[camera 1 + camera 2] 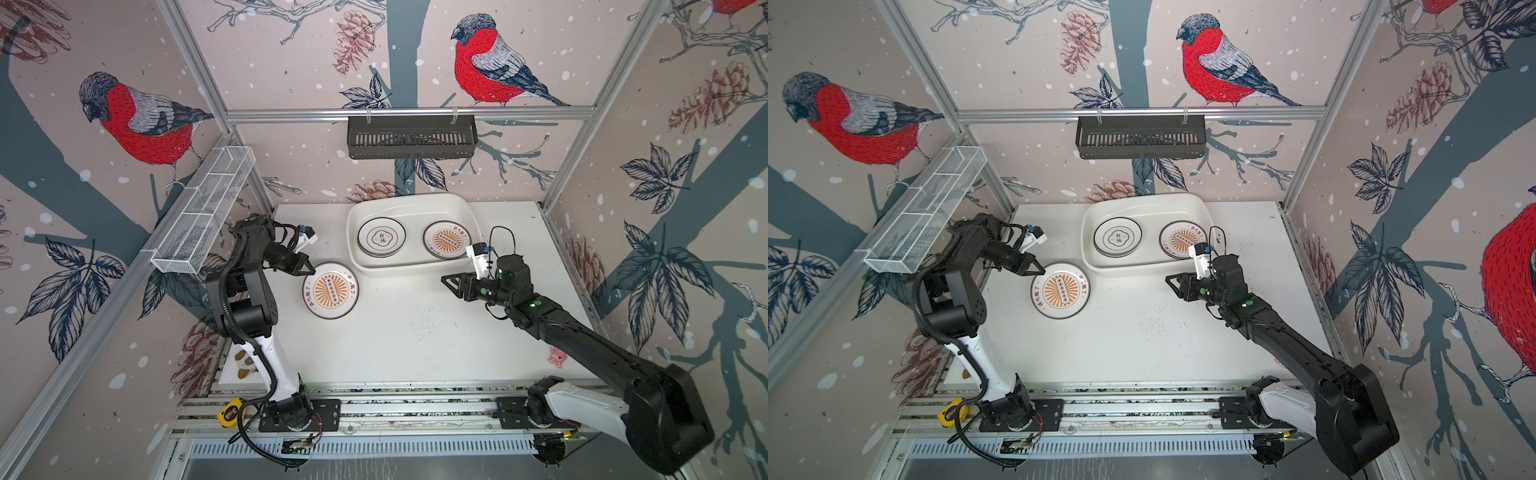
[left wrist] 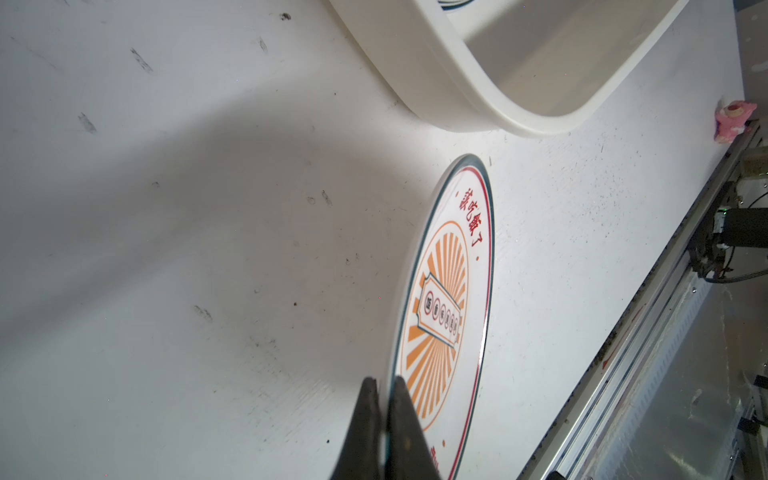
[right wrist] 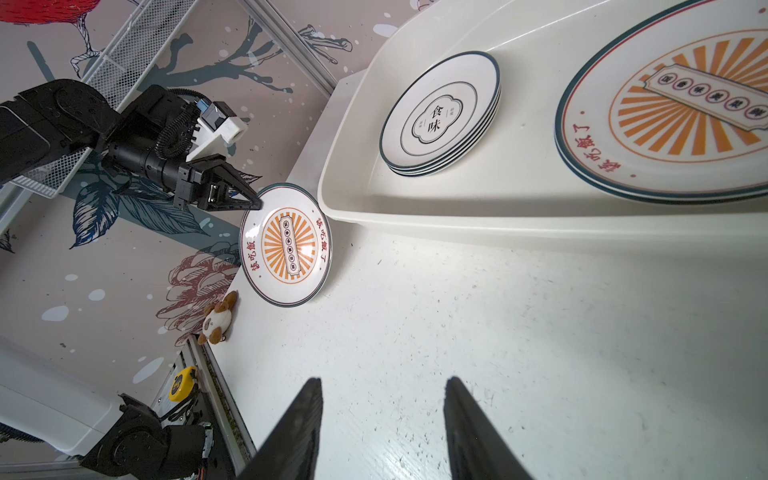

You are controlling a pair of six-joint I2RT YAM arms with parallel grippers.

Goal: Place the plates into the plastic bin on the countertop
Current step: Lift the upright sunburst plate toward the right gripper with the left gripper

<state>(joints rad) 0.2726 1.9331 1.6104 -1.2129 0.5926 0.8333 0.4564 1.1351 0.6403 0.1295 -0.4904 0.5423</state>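
My left gripper is shut on the rim of a plate with an orange sunburst centre. That plate is tilted, its gripped side raised above the countertop, just left of the plastic bin. Inside the bin lies a stack of plates topped by a black quatrefoil emblem. Beside it lie sunburst plates. My right gripper hangs open and empty over the countertop, in front of the bin's right end.
A black slotted rack hangs on the back wall, and a white wire mesh basket runs along the left wall. A pink toy sits at the right edge. A plush toy and a yellow tape measure lie front left.
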